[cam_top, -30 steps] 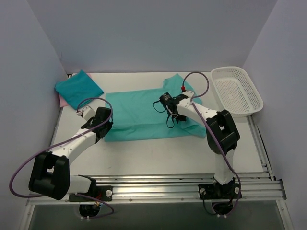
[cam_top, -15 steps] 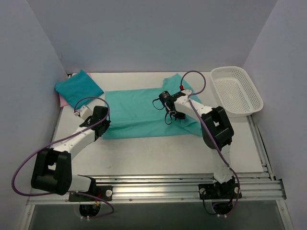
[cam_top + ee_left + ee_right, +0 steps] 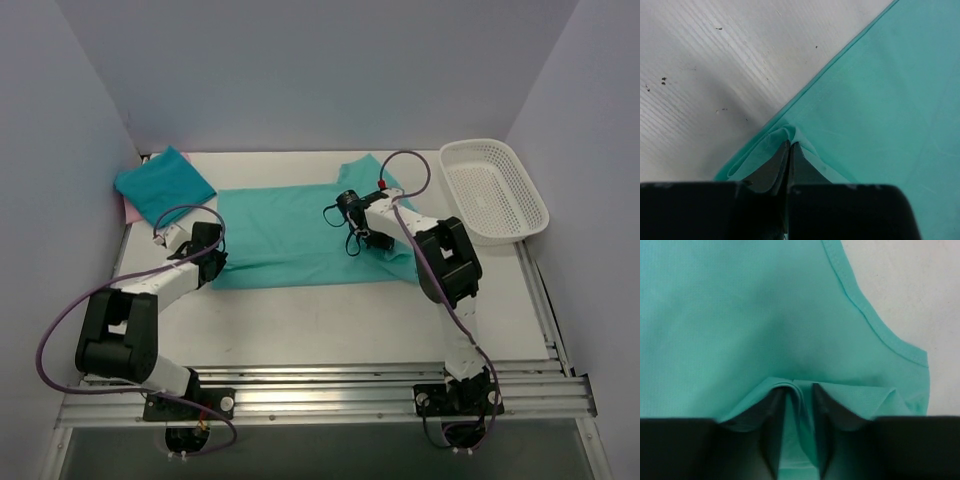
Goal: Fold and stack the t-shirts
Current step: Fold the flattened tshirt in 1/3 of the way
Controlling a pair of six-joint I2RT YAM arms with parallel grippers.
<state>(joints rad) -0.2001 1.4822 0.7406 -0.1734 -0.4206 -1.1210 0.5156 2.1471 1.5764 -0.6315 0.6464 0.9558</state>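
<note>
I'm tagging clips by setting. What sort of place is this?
Likely a robot lab cell, not a home: plain walls box in a white table, the left arm and right arm stand on a metal rail, and a tee lies spread for folding.

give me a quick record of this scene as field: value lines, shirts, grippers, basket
spread teal t-shirt: laid out across the middle of the table
folded teal t-shirt: far left corner
pink t-shirt: only an edge shows under the folded one
left gripper: shut on the spread shirt's left edge, cloth puckered at the tips
right gripper: shut on a bunched fold beside a curved hemmed edge
white mesh basket: far right, apart from the shirts
</note>
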